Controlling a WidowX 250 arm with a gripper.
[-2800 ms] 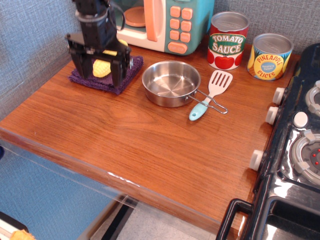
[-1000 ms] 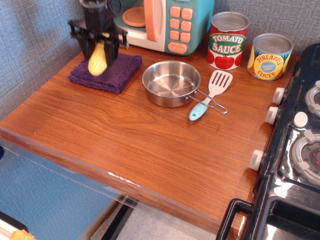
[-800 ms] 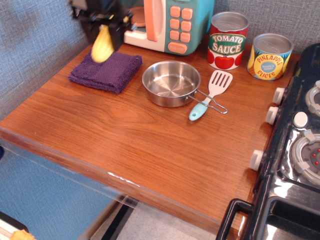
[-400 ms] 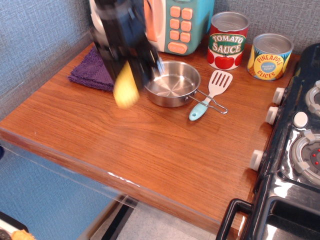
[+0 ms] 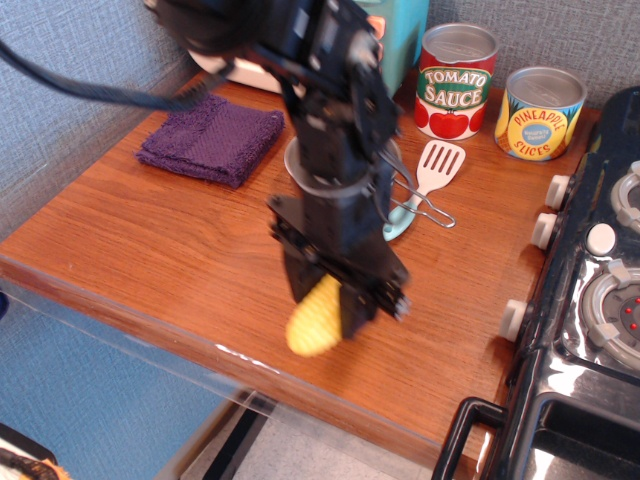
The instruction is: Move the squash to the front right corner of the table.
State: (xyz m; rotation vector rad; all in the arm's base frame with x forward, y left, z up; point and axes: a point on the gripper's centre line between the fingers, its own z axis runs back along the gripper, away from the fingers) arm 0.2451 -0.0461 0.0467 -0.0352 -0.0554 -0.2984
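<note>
The squash is pale yellow with bumpy rows and hangs tilted from my gripper. The gripper is shut on its upper end and holds it just above the front part of the table, near the middle of the front edge. The black arm reaches down from the upper left and is motion-blurred. It hides most of the steel pan behind it.
A purple cloth lies at the back left. A spatula, a tomato sauce can and a pineapple can stand at the back right. The toy microwave is behind the arm. The black toy stove borders the right side.
The gripper lifted the squash off the purple cloth and carried it across the table toward the front, now past the pan and close to the front edge.
</note>
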